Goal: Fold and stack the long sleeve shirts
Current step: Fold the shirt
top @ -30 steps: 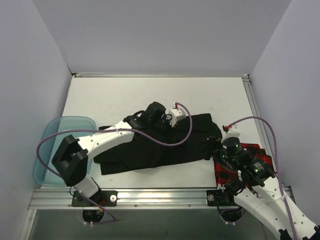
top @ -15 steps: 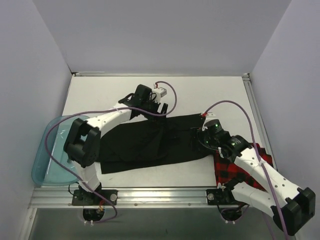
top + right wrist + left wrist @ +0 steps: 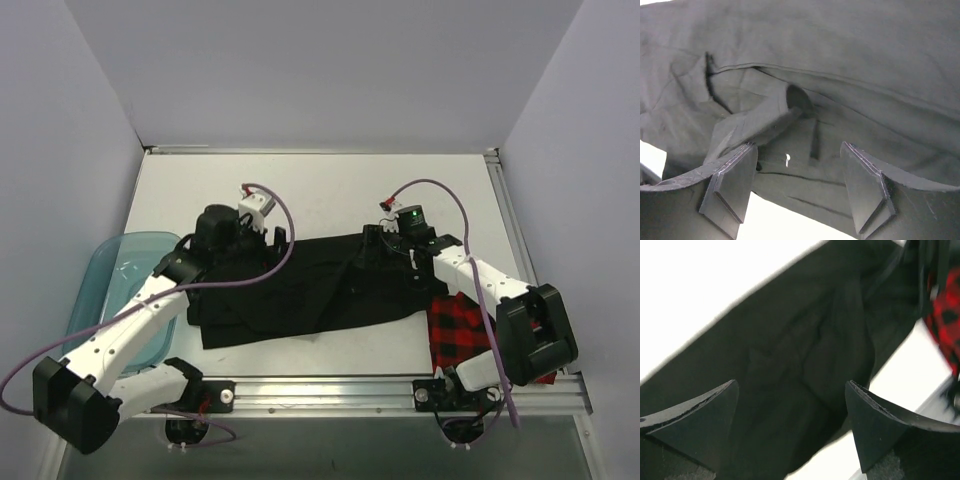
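The black shirt [image 3: 310,290] lay spread across the middle of the white tabletop [image 3: 330,190], creased and partly folded, its long side running left to right. The red-and-black check shirt [image 3: 470,325] lay at its right end near the front edge, the two cloths meeting there. The left gripper [image 3: 791,386] hung over the black shirt's far left part, jaws wide open with nothing between them. The right gripper [image 3: 799,146] hovered above the far right part of the same shirt, over a small white mark [image 3: 788,160] on the cloth, jaws also apart and holding nothing. A translucent teal tub [image 3: 100,280] sat at the tabletop's left edge.
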`<control>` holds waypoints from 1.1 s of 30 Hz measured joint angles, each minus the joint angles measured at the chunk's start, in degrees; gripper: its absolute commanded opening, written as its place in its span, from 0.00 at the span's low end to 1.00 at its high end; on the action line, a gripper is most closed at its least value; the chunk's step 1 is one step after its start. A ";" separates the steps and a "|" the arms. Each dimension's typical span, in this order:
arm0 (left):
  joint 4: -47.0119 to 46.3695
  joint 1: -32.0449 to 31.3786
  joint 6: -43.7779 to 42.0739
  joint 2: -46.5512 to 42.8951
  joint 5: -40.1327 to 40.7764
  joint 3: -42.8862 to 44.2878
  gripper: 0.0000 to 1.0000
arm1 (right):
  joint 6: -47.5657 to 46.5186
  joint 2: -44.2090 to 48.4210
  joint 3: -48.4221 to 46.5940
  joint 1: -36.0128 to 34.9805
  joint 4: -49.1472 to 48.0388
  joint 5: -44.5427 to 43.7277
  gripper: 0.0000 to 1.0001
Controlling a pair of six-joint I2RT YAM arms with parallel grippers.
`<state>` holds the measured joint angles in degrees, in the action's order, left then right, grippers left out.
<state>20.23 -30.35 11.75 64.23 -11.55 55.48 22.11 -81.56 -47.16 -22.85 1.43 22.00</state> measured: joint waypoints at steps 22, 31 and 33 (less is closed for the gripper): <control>2.75 0.83 -1.25 -8.90 10.95 -12.76 0.96 | -12.24 -15.37 -8.04 -3.13 -7.13 8.85 0.72; 2.78 1.64 -0.59 -9.33 15.50 -12.76 0.96 | -14.82 -22.21 -14.21 -3.45 -6.60 9.14 0.72; 2.75 1.79 -0.42 -9.35 15.80 -12.76 0.96 | -15.15 -23.15 -15.15 -3.45 -6.29 9.38 0.70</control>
<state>22.98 -28.56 11.33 54.87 4.25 42.72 6.96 -104.71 -62.30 -26.30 -4.86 31.38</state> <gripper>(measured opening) 0.964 0.713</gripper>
